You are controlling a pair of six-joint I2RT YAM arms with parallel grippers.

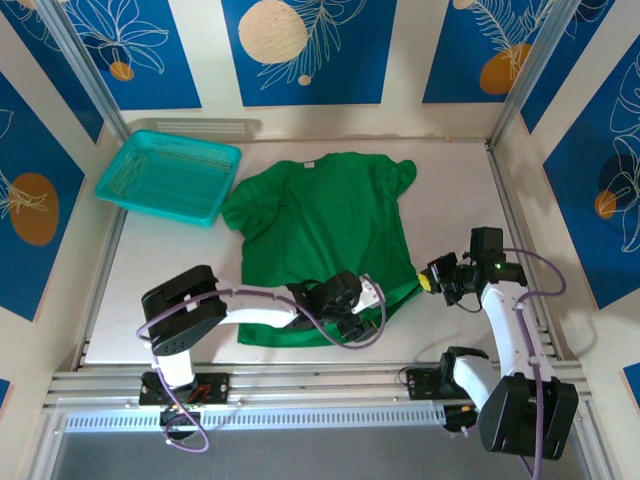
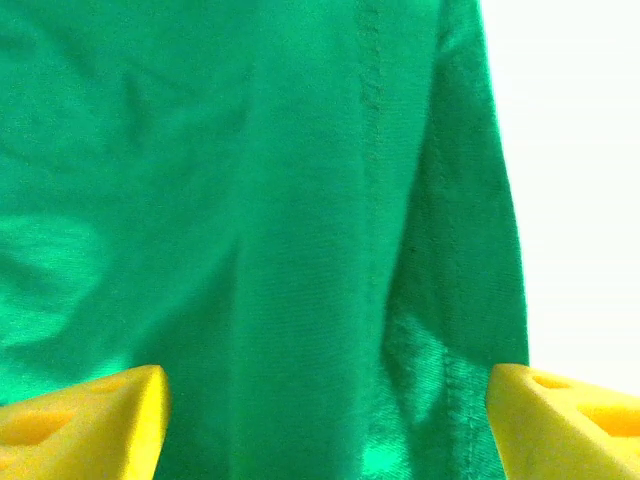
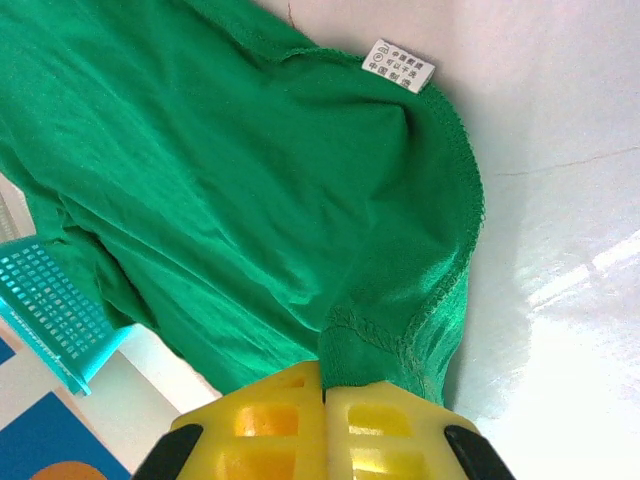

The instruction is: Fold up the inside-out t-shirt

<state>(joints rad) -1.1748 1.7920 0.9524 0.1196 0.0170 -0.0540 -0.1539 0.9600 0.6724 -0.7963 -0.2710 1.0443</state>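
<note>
Top external view: the t-shirt (image 1: 320, 220) lies spread at the centre of the table (image 1: 150, 260), collar toward the top of the frame, with a teal basket (image 1: 150, 205) at upper left. The left gripper (image 1: 352, 322) hangs over the lower hem. The right gripper (image 1: 428, 283) sits at the shirt's lower right corner.

Left wrist view: the left gripper (image 2: 320, 420) has its yellow fingertips (image 2: 90, 430) spread wide at the two bottom corners. Green cloth (image 2: 250, 200) lies under them, nothing grasped, and bare table (image 2: 570, 150) runs down the right edge.

Right wrist view: the right gripper (image 3: 323, 395) is clenched on a stitched hem corner at the bottom of the frame. The shirt (image 3: 220, 180) spreads toward the upper left, with the basket (image 3: 50, 300) at the left edge. A pale label (image 3: 398, 65) near the top carries tiny print, too small to read.

The pinch looks thin, so a hard pull could slip the hem free. Lifting one corner while the left fingers grasp nothing may drag the shirt crooked or bunch it.
</note>
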